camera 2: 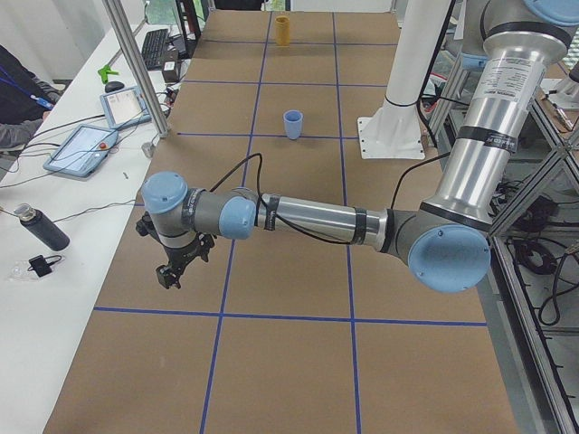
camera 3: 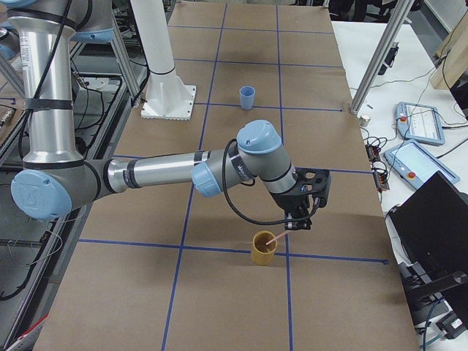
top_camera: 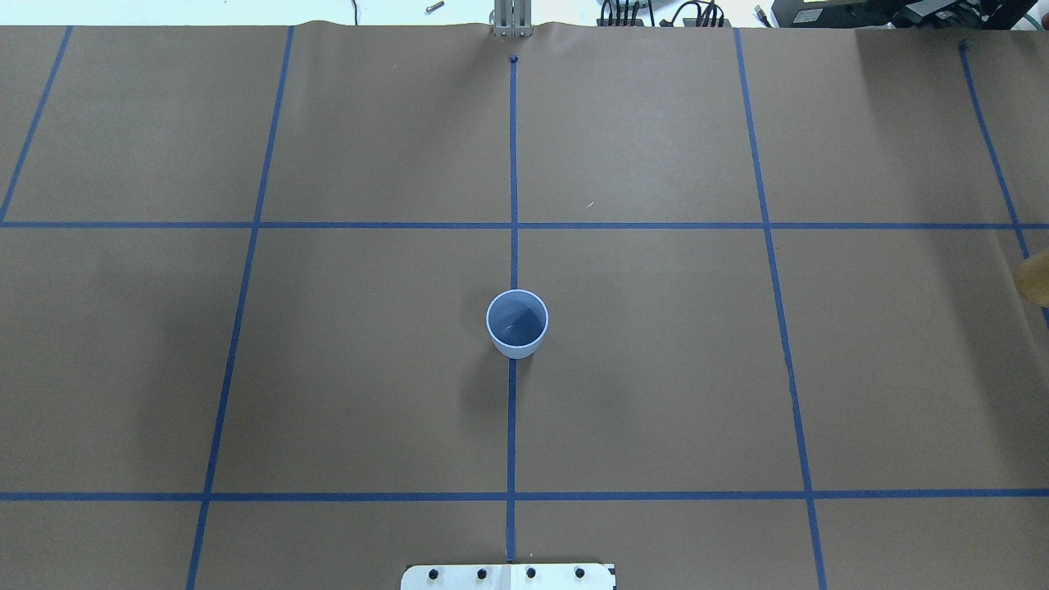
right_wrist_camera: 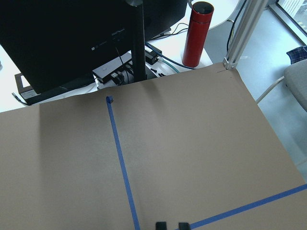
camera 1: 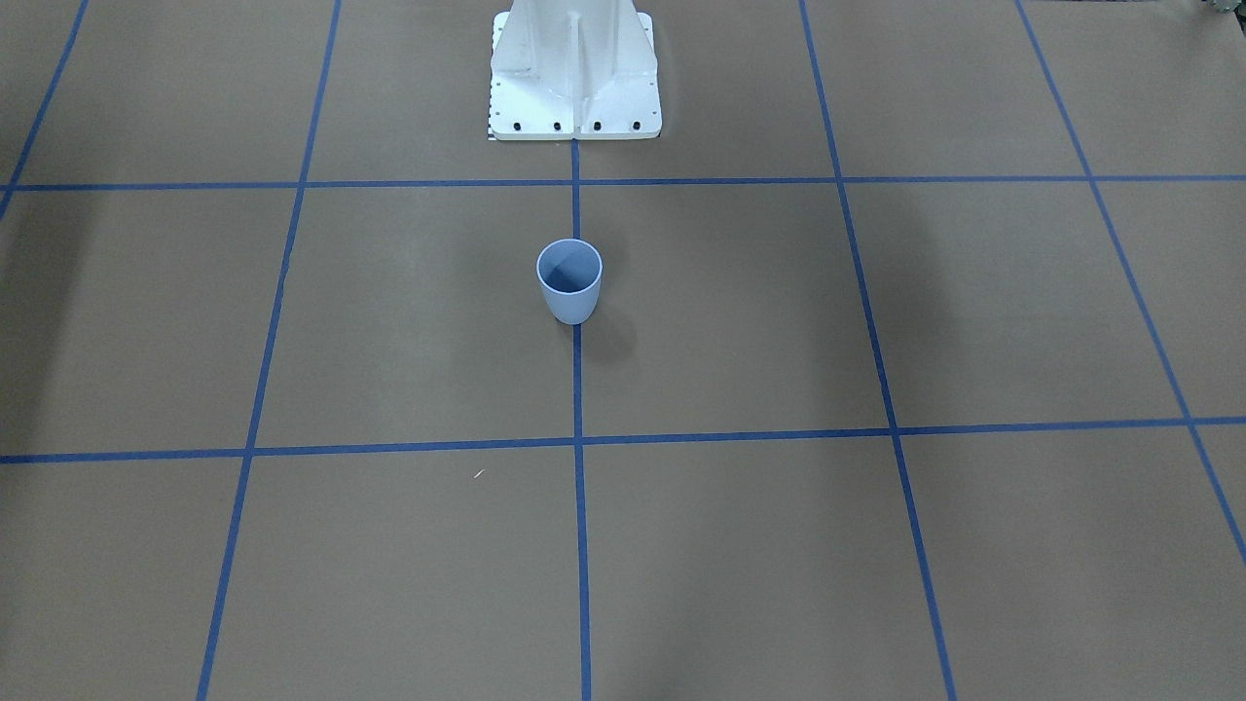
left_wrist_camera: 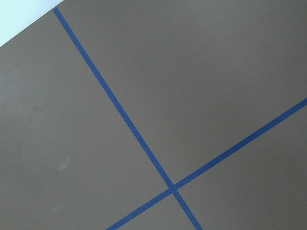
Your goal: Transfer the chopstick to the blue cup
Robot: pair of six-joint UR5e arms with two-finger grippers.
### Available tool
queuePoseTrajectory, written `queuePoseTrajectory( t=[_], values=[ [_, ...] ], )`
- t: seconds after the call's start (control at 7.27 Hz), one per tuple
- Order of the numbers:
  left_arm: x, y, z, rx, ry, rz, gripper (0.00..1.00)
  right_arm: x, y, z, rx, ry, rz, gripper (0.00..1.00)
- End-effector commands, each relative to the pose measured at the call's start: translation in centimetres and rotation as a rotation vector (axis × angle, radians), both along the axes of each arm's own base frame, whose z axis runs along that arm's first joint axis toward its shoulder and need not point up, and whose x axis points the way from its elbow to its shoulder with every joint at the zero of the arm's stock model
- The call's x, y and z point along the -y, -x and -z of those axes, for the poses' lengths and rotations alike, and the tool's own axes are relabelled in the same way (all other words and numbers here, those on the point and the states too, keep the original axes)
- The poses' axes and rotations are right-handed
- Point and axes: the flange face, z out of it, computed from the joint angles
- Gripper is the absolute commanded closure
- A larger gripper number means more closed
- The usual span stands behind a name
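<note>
Yellow cup (camera 3: 263, 252) has the chopstick (camera 3: 280, 237); right gripper (camera 3: 296, 224) tips nearly together, can't tell if clamped; crooked pull might topple it.

Table (top_camera: 369, 369) with blue cup (top_camera: 517, 324), yellow cup (camera 3: 263, 248)

Even light (shadow beside blue cup (camera 1: 569, 282))

Two steep views from opposite sides of the table (camera 1: 779, 321), both with the blue cup (top_camera: 517, 324) central.
</note>
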Motion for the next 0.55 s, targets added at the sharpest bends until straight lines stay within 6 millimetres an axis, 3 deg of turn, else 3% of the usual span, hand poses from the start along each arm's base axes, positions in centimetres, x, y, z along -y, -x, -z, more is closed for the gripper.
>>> queuePoseTrajectory(
  t=[0.0,0.28,0.41],
  values=[
    [-0.1,0.0,-0.1,0.000,0.003,0.002,0.01,0.8,0.8,1.9,0.042,0.005,0.038,1.00],
    [-3.0,0.4,-4.1,-0.013,0.195,0.148,0.01,2.8,7.1,4.3,0.165,0.026,0.123,1.00],
    [-3.4,0.6,-4.4,-0.017,0.284,0.250,0.01,4.1,10.2,7.1,0.237,0.049,0.116,1.00]
  ],
)
